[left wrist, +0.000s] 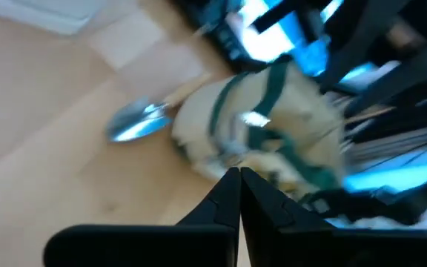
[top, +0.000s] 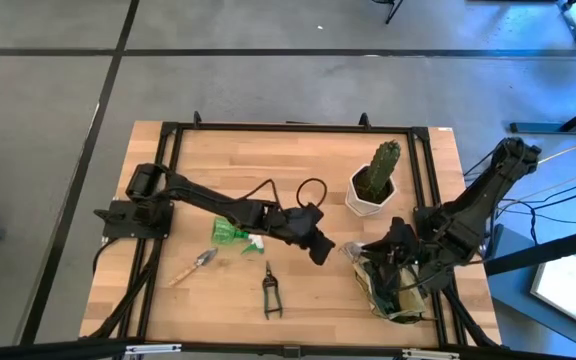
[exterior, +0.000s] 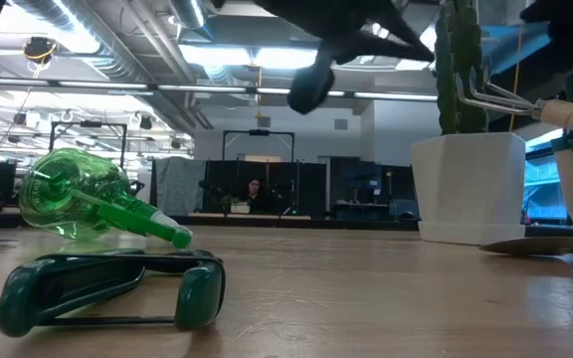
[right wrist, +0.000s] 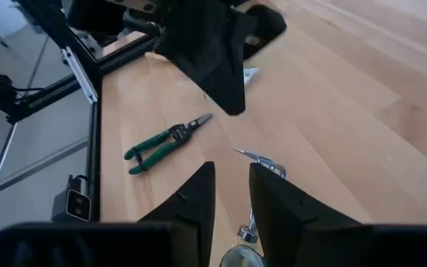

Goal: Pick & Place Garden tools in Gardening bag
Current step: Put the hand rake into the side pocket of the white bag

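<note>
The olive-khaki gardening bag (top: 393,295) lies at the table's near right and fills part of the left wrist view (left wrist: 273,133). My right gripper (top: 383,243) hovers over its far side, part open above a silver trowel (top: 351,247) whose blade (left wrist: 136,122) sticks out toward the table's left. Just left of that blade my left gripper (top: 320,250) hangs above the table, shut and empty (left wrist: 239,182). On the table lie green-handled pruning shears (top: 270,292), a green spray bottle (top: 233,234) on its side, and a second trowel (top: 193,266). My right gripper has nothing between its two fingers. The blade tip (right wrist: 262,162) pokes out past the bag toward the table's left. In the low view the trowel (exterior: 495,96) lies on the table.
A cactus in a white pot (top: 371,190) stands just beyond the bag at the far right. A black frame rail (top: 298,128) runs around the table. Bare wood lies between the shears and the bag.
</note>
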You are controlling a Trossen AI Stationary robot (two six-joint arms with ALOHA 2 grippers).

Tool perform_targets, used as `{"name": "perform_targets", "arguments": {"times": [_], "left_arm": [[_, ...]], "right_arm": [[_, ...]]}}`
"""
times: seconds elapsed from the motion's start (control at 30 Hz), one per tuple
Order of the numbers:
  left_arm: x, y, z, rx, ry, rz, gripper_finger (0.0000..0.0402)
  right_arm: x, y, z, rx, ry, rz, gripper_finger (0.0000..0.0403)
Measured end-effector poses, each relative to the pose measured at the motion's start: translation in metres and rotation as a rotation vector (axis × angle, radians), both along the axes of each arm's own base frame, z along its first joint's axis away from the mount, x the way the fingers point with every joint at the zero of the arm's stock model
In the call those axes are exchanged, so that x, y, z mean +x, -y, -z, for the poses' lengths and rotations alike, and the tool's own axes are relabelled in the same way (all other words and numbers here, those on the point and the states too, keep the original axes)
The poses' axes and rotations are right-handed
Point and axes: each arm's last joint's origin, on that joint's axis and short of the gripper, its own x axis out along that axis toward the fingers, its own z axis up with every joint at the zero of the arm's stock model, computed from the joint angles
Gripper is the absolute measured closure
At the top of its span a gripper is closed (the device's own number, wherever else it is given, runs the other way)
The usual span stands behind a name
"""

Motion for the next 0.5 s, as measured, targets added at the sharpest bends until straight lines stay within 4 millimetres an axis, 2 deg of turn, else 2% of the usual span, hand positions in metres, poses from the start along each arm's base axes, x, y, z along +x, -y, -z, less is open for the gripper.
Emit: {"name": "perform_targets", "arguments": {"times": [0.1, 0.27, 0.37, 0.5], "left_arm": [[0.002, -0.011, 0.004, -0.023, 0.053, -0.026, 0.04], [0.004, -0.021, 0.018, -0.028, 0.004, 0.004, 0.04], [0.007, -0.019, 0.024, -0.023, 0.011, 0.013, 0.04], [0.012, -0.017, 0.038, -0.022, -0.002, 0.007, 0.04]], "right_arm": [[-0.001, 0.001, -0.004, 0.024, 0.015, -0.016, 0.0318], [-0.003, -0.001, -0.018, 0.09, -0.029, -0.085, 0.0319], [-0.007, 0.0, -0.03, 0.14, -0.145, -0.112, 0.033], [-0.017, 0.004, -0.052, 0.193, -0.318, -0.086, 0.0369]]}}
